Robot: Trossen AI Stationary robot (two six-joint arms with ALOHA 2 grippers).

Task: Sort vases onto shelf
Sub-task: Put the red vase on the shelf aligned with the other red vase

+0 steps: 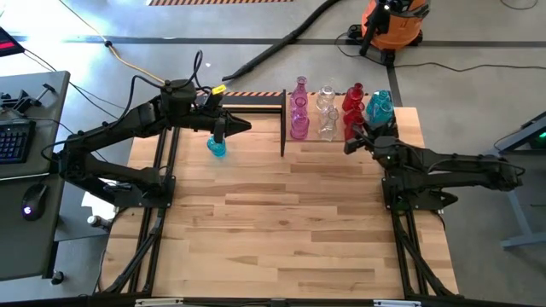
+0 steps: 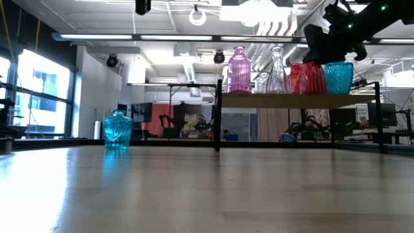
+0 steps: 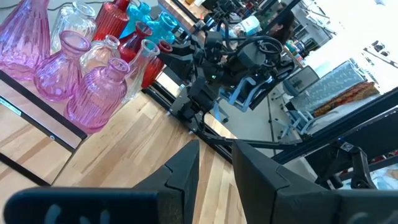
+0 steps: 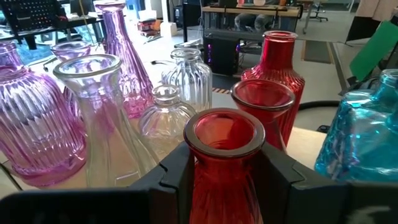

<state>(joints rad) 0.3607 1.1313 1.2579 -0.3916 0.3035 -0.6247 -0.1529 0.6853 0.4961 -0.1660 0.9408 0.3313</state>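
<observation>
The shelf stands at the table's far right and carries pink vases, clear vases, red vases and two teal vases, all on their bases. My right gripper reaches over the shelf's near side and is shut on the nearest red vase. A third teal vase stands upright on the tabletop left of the shelf. My left gripper hovers high above it, slightly open, with nothing between its fingers. My right gripper pinches the red vase's neck, just below its rim, between its two fingers, one on each side. The fingers come about level from the table's right side. The vase stands upright among the other red vases; its base is hidden below the fingers.
A black post marks the shelf's left end. The near half of the tabletop is bare wood. Beyond the far edge lie a hose and an orange vacuum. A desk with a keyboard stands to the left.
</observation>
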